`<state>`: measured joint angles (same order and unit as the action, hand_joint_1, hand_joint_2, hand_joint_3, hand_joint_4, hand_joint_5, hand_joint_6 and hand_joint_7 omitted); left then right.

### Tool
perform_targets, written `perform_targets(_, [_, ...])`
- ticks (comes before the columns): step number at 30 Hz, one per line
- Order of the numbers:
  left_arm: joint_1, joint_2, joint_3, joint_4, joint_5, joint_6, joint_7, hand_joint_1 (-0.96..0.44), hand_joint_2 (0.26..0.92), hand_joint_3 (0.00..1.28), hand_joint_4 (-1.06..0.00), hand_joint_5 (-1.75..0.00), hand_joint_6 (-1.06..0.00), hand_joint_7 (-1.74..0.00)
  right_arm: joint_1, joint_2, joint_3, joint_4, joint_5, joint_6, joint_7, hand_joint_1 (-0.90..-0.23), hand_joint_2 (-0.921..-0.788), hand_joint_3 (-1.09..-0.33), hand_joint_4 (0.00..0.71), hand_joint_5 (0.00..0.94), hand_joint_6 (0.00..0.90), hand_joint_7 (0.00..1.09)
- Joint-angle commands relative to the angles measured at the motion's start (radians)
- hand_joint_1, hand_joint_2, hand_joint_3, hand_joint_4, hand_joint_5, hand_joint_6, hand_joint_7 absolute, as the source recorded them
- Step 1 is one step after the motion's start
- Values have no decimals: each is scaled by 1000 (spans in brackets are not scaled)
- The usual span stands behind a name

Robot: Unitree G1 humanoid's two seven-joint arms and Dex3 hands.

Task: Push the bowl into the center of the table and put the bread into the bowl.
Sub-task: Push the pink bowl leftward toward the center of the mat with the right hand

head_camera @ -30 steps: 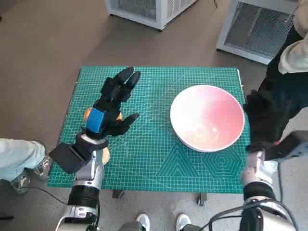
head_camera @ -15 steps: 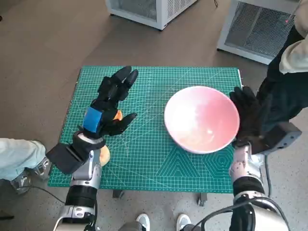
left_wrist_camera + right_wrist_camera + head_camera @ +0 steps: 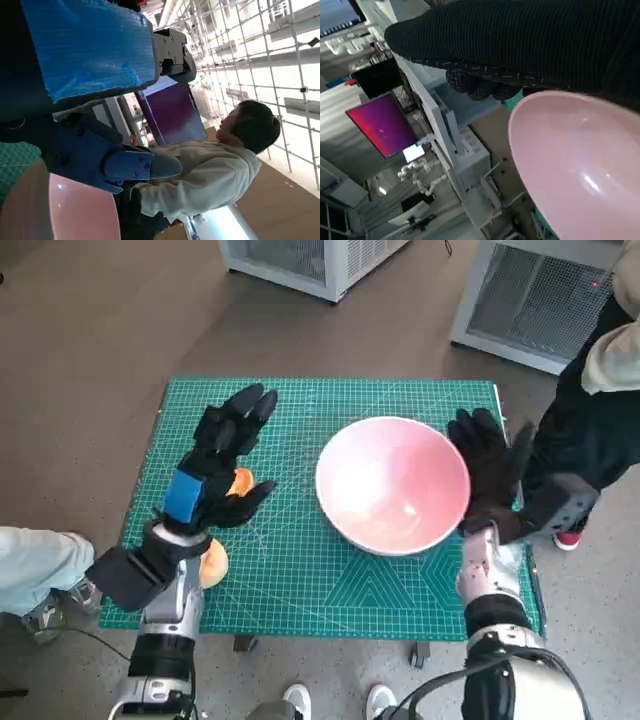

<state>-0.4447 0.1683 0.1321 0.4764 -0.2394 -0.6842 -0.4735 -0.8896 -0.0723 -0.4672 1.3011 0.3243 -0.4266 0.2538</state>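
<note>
Large round pink plastic bowl [image 3: 392, 483] sits on the green gridded cutting mat [image 3: 300, 570] covering the worktop, a little right of centre. My right hand [image 3: 487, 478] in the black knitted glove is flat against the bowl's right rim, fingers extended and together, outer edge touching the wall; it grips nothing, just presses on the side.

Bread: a rounded orange-tan bun [image 3: 239, 483] shows beside my left hand [image 3: 213, 472], on the mat's left half, well apart from the bowl. A second orange-tan rounded piece [image 3: 211, 562] lies near the mat's front-left edge, just beside my left forearm. Left hand hovers over the bun, fingers spread and pointing away from me, thumb out toward the bowl; open, holding nothing as far as the head view shows. Contact with the bun: cannot tell, the hand covers most of it.

Right wrist view shows the glove's dark band right at the bowl's rim [image 3: 580, 165] and the glossy pink inside, plus a magenta screen [image 3: 382, 125] in the background, which the head view lacks. Left wrist view shows the blue tape [image 3: 90, 42] on the hand's back, a slice of the pink bowl [image 3: 75, 210], and a person in a pale top [image 3: 210, 175] beyond; no bread visible there.

Head and left wrist views both show a person's dark-and-pale sleeve [image 3: 590, 410] just right of the worktop.
</note>
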Motion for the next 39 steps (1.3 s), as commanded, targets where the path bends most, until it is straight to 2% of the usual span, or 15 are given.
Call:
perform_targets(1, [21, 12, 10, -30, -8, 6, 9, -613, 921, 351, -230, 0, -2, -538, -13, 26, 7, 19, -18, 28, -22, -633, -921, -881, 238, 6, 231, 265])
perform_targets(9, [43, 12, 13, -50, 1, 2, 28, -615, 921, 352, -231, -1, -17, -536, -33, 47, 5, 25, -27, 48, -19, -639, -921, -880, 236, 3, 228, 248])
perform_targets(16, [57, 11, 12, -63, 11, -4, 51, -608, 921, 354, -230, 0, -18, -529, -48, 59, 1, 28, -26, 71, -26, -617, -921, -899, 238, 3, 239, 236])
perform_targets(24, [65, 5, 6, -66, 28, -10, 80, -609, 921, 360, -227, 0, -17, -521, -58, 66, 15, 30, -42, 88, -41, -606, -921, -922, 239, 2, 254, 226])
perform_targets(34, [66, 0, -2, -66, 37, -14, 96, -609, 921, 366, -221, 0, -18, -513, -56, 33, 33, 23, -75, 77, -40, -604, -921, -927, 238, 1, 259, 212])
perform_targets(38, [65, -2, -3, -67, 41, -14, 100, -603, 921, 368, -220, 0, -18, -511, -55, 16, 59, 12, -102, 46, -42, -602, -921, -928, 235, 0, 260, 208])
perform_targets(39, [62, -2, -4, -65, 42, -14, 101, -601, 921, 368, -219, 0, -18, -510, -53, 7, 77, 6, -122, 24, -46, -602, -921, -929, 234, 0, 261, 206])
